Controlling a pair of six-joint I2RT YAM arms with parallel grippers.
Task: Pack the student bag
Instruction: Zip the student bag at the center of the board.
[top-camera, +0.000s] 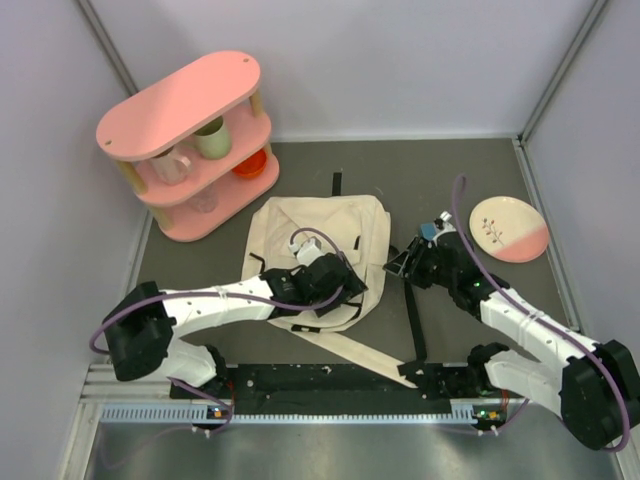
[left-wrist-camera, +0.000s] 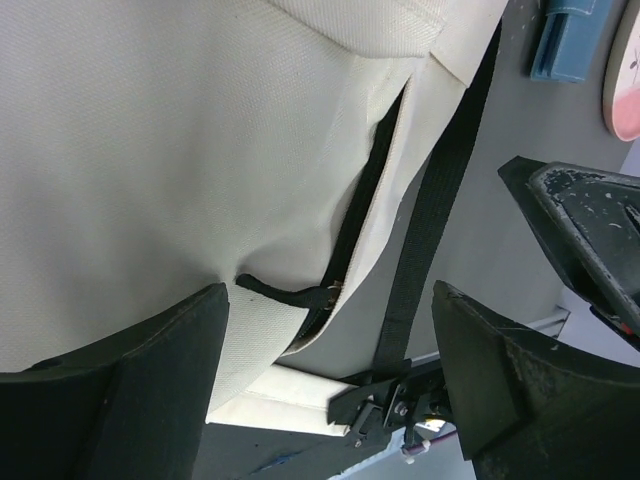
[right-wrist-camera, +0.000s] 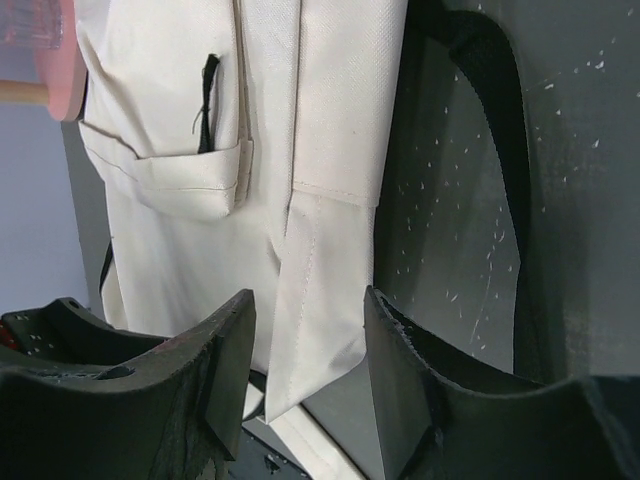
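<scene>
A large cream canvas student bag (top-camera: 310, 225) lies flat at the centre of the frame on a dark grey desk (top-camera: 470, 180), its long straps trailing toward the bottom edge. The left gripper (left-wrist-camera: 330, 300) hangs released over the bag's lower right side, its jaws wide on either side of a black zip tab (left-wrist-camera: 280, 290), likely lined up to open the bag. The right gripper (right-wrist-camera: 305, 310), at the bag's right edge, is parted around the cream fabric there without pinching it, probably to steady the bag. A pink three-tier shelf (top-camera: 180, 100) stands at upper left. A pink-and-white plate (top-camera: 508, 228) sits at right.
</scene>
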